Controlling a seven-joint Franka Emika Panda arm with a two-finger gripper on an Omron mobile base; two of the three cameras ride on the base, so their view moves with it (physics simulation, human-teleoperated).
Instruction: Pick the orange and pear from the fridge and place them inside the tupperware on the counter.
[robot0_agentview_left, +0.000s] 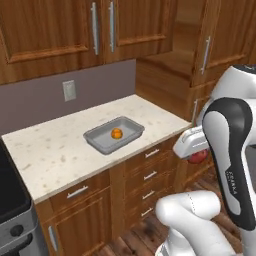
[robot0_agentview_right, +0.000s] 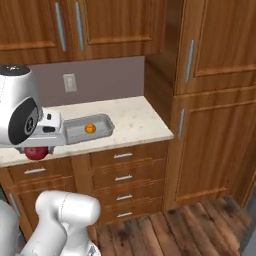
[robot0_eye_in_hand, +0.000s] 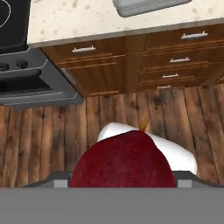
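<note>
The orange (robot0_agentview_left: 116, 133) (robot0_agentview_right: 90, 128) lies inside the grey tupperware (robot0_agentview_left: 125, 141) (robot0_agentview_right: 74, 132) on the speckled counter (robot0_agentview_left: 55, 150) (robot0_agentview_right: 135, 120). The dark red pear (robot0_agentview_left: 199, 157) (robot0_agentview_right: 36, 152) hangs under my white hand, out in front of the counter's drawers and off the tupperware's near side. My gripper (robot0_agentview_left: 198, 155) (robot0_agentview_right: 36, 150) is shut on the pear. In the hand view the pear (robot0_eye_in_hand: 122, 162) fills the lower middle and the fingers show on both sides of it, with a corner of the tupperware (robot0_eye_in_hand: 148, 5) at the top edge. The fridge is out of view.
A dark stove (robot0_agentview_left: 12, 215) (robot0_eye_in_hand: 26, 78) adjoins the counter's left end. Drawers with silver handles (robot0_agentview_left: 150, 175) (robot0_agentview_right: 122, 177) sit below the counter. A tall wooden cabinet (robot0_agentview_right: 210, 125) stands at the right, upper cabinets (robot0_agentview_left: 75, 30) hang above, and wooden floor (robot0_eye_in_hand: 109, 118) lies below.
</note>
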